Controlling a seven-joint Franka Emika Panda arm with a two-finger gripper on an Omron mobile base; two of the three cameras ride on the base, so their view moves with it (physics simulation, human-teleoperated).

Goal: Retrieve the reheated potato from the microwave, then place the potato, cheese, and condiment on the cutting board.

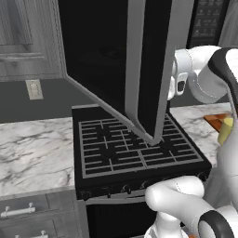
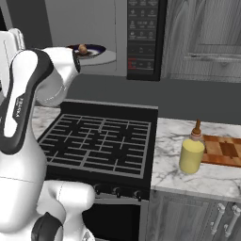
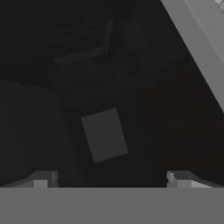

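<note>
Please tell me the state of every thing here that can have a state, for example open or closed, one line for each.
microwave: door swung open.
potato: inside the microwave, resting on a plate.
condiment: upright on the counter, stopper on, beside the cutting board.
cutting board: flat on the counter; the part in view is bare.
claw: open, holding nothing.
stove: no flame visible.

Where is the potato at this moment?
In the right base view the potato sits on a plate inside the open microwave, left of its button panel and above the stove.
</note>
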